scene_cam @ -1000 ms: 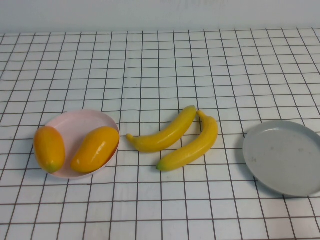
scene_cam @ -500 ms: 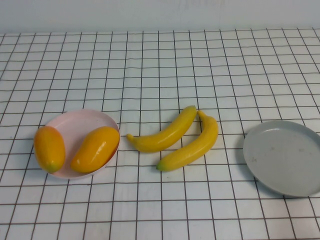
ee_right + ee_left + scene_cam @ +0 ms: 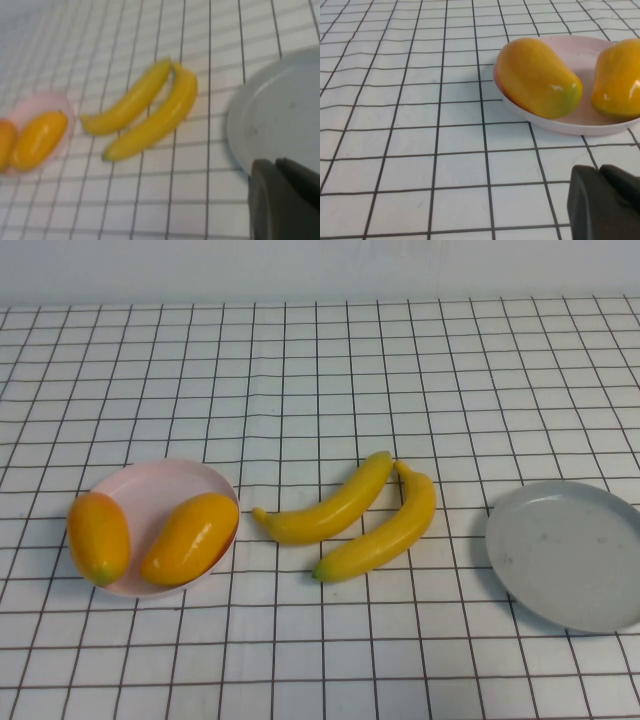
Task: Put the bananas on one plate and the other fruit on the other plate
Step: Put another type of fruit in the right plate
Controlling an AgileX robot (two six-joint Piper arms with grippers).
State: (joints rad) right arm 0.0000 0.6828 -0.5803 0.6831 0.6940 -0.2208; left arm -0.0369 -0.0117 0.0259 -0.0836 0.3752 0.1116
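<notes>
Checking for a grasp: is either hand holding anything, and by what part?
Nothing is held. Left hand sits near the pink plate, right hand by the grey plate.

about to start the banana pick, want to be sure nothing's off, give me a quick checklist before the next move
1. Both mango-like fruits on the pink plate: ok, though the left one overhangs the rim.
2. Both bananas on the table, off any plate: ok; they touch at their far ends.
3. Grey plate free to receive bananas: ok.
4. Right gripper near the grey plate, holding nothing visible: ok; fingers' state: shut.
5. Left gripper near the pink plate, away from the bananas: ok; fingers' state: shut.
</notes>
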